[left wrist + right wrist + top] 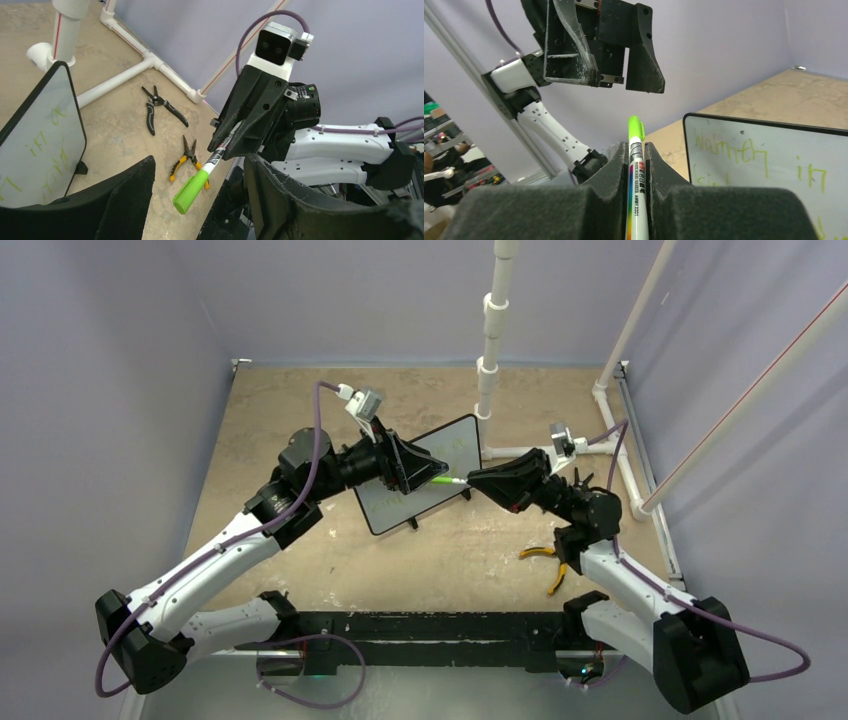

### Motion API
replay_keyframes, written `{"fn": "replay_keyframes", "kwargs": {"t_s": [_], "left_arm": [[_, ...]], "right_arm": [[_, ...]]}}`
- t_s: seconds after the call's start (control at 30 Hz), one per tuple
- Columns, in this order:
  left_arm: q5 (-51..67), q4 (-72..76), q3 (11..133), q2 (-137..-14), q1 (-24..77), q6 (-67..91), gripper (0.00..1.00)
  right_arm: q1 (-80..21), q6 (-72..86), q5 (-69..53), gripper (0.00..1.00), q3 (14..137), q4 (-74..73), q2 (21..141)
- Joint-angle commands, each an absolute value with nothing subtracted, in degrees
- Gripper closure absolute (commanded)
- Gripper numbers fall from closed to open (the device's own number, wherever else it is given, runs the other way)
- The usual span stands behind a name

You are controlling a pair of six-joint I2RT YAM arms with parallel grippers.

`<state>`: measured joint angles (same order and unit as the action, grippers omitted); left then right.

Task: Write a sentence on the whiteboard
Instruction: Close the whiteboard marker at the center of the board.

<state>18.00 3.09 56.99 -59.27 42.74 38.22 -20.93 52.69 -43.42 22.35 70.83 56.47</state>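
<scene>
The whiteboard (764, 165) looks smooth and glossy, the tabletop (450, 560) matt and rough, the marker (636, 175) glossy plastic.

The table (300, 420) is sandy brown with pale marks. Two tools for pinching lie flat on it, near each other but not touching. The black pliers (156, 102) have their handles spread apart. The yellow pliers (186, 156) lie just beside them. A white pipe (125, 75) runs along the table near the black pliers. A fat white pipe (492, 330) stands straight up. The walls (100, 340) are light purple.
</scene>
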Motion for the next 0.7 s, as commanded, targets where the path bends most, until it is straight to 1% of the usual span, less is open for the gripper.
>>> {"fn": "replay_keyframes", "kwargs": {"t_s": [0.0, 0.4, 0.53, 0.67], "left_arm": [[25.04, 6.05, 56.61, -58.21, 42.02, 37.36, 0.38], [32.73, 5.0, 55.81, -58.09, 41.75, 34.75, 0.4], [33.14, 2.53, 56.15, -57.88, 41.79, 33.09, 0.37], [33.53, 3.0, 55.44, -58.32, 41.77, 33.42, 0.36]], "right_arm": [[-20.15, 58.71, -48.46, 1.0, 22.36, 80.36, 57.38], [-19.43, 58.8, -49.29, 1.0, 23.91, 77.73, 55.59], [-19.34, 59.17, -48.94, 1.0, 24.05, 77.99, 55.02], [-19.34, 59.59, -49.13, 1.0, 24.5, 78.2, 55.11]]}}
